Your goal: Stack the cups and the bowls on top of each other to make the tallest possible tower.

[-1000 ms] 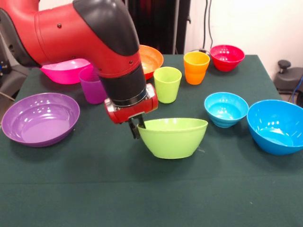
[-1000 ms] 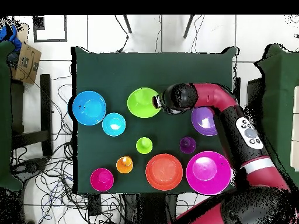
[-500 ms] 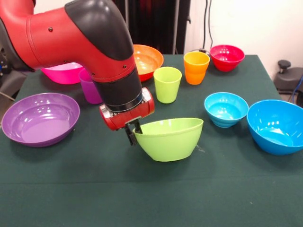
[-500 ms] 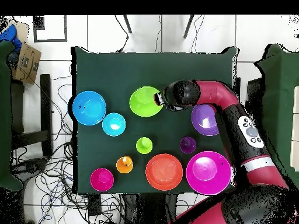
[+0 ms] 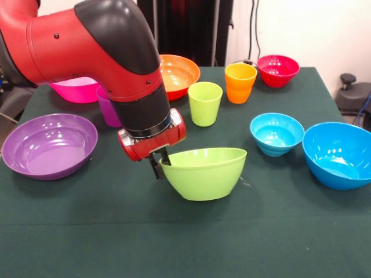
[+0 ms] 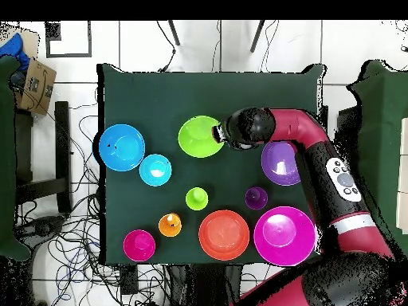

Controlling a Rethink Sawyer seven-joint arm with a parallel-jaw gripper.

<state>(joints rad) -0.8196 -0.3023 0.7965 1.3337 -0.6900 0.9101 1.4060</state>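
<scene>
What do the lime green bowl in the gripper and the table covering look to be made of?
Lime green bowl: likely glossy moulded plastic, judging by its thin, even rim, smooth wall and soft highlights. The gripper pinches its rim. Table covering: apparently dark green matte cloth, with no shine.

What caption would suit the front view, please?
Sawyer's end effector grips the lime green bowl by its rim among scattered cups and bowls.

Dark green table, cardboard box beside it — cables across white tiled floor
</scene>
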